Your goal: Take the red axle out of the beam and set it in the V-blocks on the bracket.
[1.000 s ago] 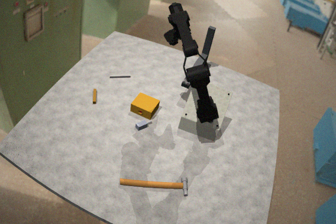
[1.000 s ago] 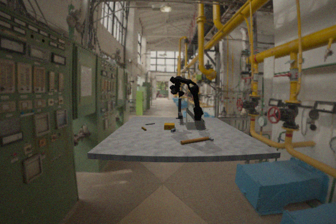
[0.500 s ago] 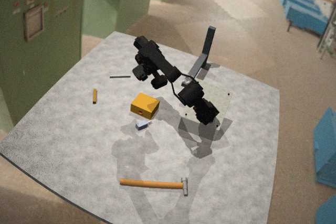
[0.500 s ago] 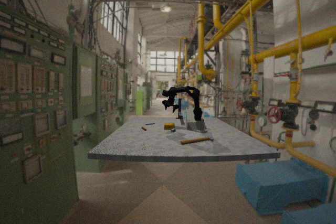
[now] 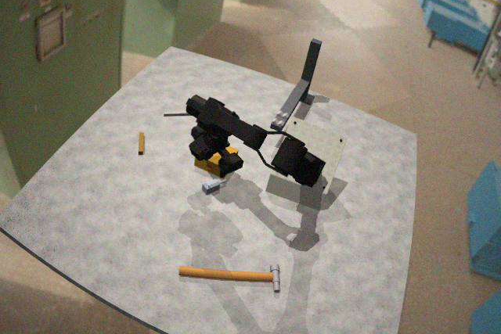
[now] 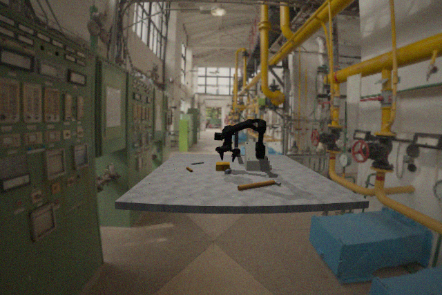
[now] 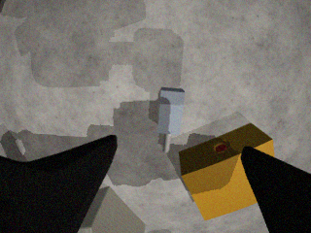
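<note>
While our black jointed arm [image 5: 232, 122] [image 6: 242, 126] bends from the pale box-shaped pedestal [image 5: 333, 160] [image 6: 250, 150], we observe its two-fingered gripper [image 5: 216, 160] [image 6: 227, 159] [image 7: 181, 148] pointing down above the yellow block beam [image 5: 203, 166] [image 6: 222, 166] [image 7: 225, 182], spread wide and gripping nothing. We find the round red axle [image 5: 210, 167] [image 7: 222, 148] inside the beam. We record a wooden-handled hammer [image 5: 230, 274] [image 6: 257, 184] toward the table's near edge, and green cabinets [image 5: 73, 63] [image 6: 46, 141] beyond its left edge.

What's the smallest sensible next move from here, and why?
Probably shift the open gripper sideways over the yellow beam before lowering: the wrist view shows the beam under one finger, not centred, with the axle's red end still in its hole.
</note>
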`<action>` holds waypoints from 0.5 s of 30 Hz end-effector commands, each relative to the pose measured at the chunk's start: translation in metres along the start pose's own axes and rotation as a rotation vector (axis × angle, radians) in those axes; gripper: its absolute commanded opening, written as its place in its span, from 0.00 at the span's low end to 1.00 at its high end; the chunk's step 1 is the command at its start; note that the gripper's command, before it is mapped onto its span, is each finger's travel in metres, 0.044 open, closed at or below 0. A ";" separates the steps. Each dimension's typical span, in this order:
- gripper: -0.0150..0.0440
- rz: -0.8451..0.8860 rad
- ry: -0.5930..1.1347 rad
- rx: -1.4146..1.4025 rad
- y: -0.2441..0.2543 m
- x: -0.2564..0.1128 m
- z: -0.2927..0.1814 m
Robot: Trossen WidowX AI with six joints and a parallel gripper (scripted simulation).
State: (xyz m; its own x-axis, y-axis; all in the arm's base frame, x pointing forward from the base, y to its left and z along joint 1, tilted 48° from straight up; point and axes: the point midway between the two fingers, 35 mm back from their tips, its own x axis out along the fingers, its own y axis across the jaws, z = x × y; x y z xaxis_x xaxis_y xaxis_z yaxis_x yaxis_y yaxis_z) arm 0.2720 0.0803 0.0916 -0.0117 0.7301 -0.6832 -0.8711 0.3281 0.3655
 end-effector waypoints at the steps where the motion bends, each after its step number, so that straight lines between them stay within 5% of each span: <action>1: 1.00 0.016 -0.007 0.005 0.005 0.016 0.001; 15: 1.00 0.017 -0.009 0.005 0.006 0.052 0.002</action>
State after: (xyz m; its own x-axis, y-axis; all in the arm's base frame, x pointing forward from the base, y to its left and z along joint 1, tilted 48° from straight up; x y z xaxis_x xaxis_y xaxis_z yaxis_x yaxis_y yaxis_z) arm 0.2697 0.1155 0.0649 -0.0151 0.7382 -0.6744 -0.8719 0.3205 0.3703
